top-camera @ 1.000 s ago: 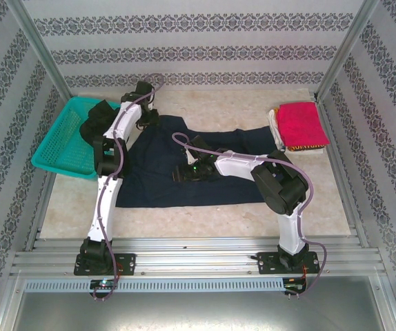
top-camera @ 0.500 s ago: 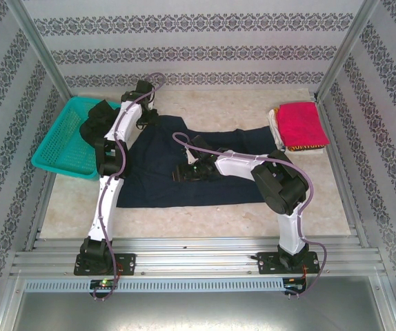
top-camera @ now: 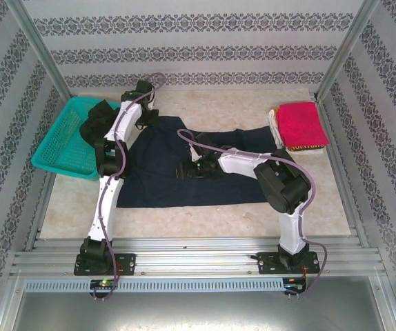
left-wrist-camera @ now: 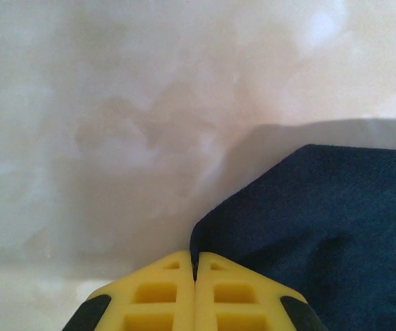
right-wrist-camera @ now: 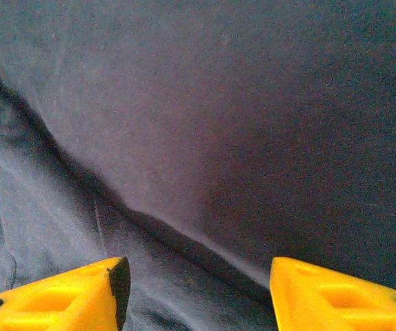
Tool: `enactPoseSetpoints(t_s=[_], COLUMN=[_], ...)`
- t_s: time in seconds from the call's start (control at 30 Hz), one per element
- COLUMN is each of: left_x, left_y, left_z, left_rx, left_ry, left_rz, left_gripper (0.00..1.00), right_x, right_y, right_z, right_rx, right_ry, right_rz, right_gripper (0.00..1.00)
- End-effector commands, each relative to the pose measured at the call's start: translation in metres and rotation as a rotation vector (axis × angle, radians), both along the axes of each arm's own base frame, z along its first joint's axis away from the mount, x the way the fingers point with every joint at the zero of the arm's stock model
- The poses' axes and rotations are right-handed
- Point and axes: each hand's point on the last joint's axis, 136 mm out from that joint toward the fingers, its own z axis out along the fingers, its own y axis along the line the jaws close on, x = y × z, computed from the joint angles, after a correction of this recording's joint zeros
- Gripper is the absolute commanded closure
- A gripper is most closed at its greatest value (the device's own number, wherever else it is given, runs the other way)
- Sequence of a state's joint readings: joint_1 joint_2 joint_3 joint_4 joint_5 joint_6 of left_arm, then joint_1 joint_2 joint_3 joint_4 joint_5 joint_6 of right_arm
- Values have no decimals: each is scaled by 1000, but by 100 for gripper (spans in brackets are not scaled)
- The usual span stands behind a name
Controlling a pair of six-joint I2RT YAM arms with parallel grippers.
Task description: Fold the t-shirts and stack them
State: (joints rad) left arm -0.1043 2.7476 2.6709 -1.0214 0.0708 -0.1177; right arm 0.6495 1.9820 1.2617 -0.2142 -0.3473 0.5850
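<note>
The navy t-shirt is spread mostly flat across the middle of the surface, which is pretty much what's needed before a fold can be made. Its far-left corner is pinched by the left hand. The yellow fingers are pressed tight together and the hem is caught right in the seam between them. Going by the shadow thrown on the marble, the corner looks to be raised a little. Best guess is that it's gripped there so it can be carried over the body of the shirt.

The right hand is spread wide and nothing is gripped. It's parked low over the middle of the same shirt, with a crease running across the cloth between the fingers. It's probably placed there either to pin the cloth down or to take that ridge, hard to call.

The red t-shirt is already folded and set on a small pile at the far right, well apart from the navy one, so folding room is left. The teal basket is kept at the left edge.
</note>
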Motion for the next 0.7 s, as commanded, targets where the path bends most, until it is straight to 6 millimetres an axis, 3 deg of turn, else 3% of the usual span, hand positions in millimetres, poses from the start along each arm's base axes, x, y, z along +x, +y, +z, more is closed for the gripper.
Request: enactPoseSetpoints(t_s=[0.0,0.17,0.33,0.43,0.53,0.67], left_x=[-3,2,1,3,4,3], left_y=[-5,-17,-28,-27,-27,-27], left_z=[10,37,56,63,68,69], left_rx=[-31,-93,-145,-140,-136,-138], left_ry=[-1,-68,-117,-151,-169,-165], left_rz=[-6,-39,-80,-87,-90,-91], left_gripper=[100,100,100,100,100,100], right_x=[33,88,133,156,177,197], right_y=[-35,-116,-209,-255,-287,-312], right_z=[48,75,72,64,52,43], right_rx=[-14,-101,-227,-271,-309,-380], right_ry=[-146,-270,-261,-218,-176,-164], right_rz=[-94,-283,-489,-623,-738,-850], right_gripper=[43,39,38,40,45,51])
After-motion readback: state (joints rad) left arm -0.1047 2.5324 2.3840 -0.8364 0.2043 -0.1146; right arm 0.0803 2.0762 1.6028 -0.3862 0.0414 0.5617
